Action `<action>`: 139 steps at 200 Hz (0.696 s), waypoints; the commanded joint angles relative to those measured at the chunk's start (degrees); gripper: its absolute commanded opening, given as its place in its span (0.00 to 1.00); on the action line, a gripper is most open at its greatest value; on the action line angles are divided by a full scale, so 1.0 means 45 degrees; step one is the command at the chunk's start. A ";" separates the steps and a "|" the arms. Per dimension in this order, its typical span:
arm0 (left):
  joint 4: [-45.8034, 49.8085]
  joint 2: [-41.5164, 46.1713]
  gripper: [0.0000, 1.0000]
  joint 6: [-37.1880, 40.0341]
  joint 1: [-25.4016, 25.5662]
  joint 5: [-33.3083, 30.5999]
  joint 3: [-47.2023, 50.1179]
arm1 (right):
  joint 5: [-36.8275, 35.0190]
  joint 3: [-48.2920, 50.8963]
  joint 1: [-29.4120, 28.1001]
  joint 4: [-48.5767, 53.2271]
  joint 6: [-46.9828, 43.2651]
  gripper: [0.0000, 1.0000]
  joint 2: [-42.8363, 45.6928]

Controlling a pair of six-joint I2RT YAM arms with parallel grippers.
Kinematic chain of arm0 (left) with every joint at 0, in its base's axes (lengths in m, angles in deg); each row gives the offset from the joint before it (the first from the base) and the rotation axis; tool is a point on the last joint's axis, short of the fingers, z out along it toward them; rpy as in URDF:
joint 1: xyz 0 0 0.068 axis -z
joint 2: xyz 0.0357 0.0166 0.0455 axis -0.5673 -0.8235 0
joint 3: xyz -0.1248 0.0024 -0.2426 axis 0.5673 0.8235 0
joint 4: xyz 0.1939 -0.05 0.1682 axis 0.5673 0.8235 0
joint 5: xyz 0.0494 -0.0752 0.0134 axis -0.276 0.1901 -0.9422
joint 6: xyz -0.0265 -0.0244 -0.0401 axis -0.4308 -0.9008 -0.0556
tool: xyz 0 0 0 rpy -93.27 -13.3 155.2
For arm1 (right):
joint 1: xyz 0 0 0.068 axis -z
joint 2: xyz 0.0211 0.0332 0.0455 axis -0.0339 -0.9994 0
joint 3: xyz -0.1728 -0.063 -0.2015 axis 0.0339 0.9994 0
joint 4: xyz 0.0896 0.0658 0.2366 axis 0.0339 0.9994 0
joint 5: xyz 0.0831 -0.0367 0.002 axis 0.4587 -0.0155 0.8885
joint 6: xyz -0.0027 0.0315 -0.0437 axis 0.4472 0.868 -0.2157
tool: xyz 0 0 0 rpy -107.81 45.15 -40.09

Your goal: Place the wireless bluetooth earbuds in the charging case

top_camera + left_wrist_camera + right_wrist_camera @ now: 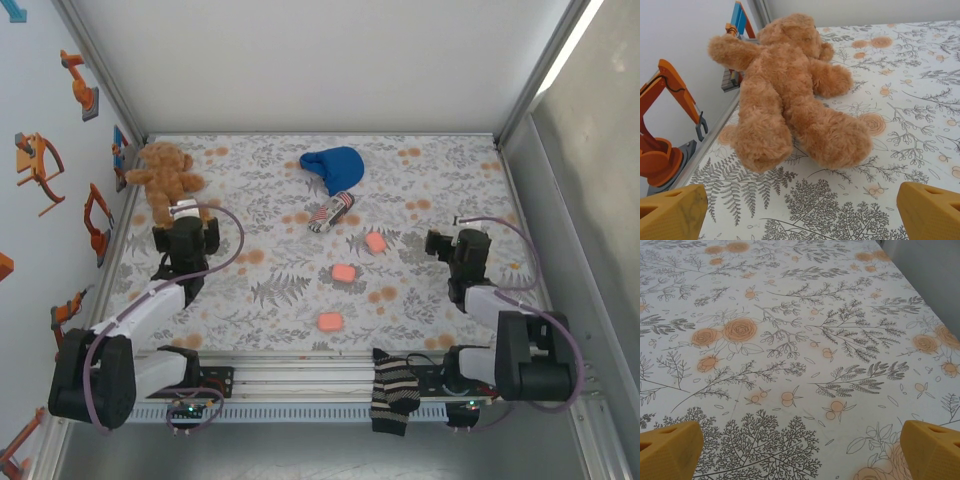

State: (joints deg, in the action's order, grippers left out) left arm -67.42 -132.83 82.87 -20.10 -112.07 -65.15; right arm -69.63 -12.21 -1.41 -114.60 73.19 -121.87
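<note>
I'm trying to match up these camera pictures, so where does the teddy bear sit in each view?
Top external: teddy bear at the far-left corner of the floral tablecloth.
Left wrist: teddy bear centre-left, lying just ahead of the open left gripper.
Right wrist: floral tablecloth ahead of the open right gripper.
Shared landmark: the cloth's fern and orange-rose print.
</note>
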 commanded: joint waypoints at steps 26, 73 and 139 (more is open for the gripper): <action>-0.2687 -0.0790 0.96 0.0722 -0.0315 0.1629 0.0662 | 0.0779 0.0264 0.0612 -0.4866 0.0169 0.99 -0.2334; -0.4842 -0.1962 0.96 0.0867 -0.0766 0.2894 0.1203 | 0.1583 -0.0381 0.0769 -0.5257 0.0164 0.99 -0.3629; -0.8106 -0.4617 0.96 0.0265 -0.2064 0.4747 0.1794 | 0.1565 -0.0762 0.0780 -0.4231 0.0130 1.00 -0.3622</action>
State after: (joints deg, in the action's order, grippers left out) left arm -94.85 -149.99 86.06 -27.18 -95.44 -58.49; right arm -62.81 -14.86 1.70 -133.47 73.50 -138.46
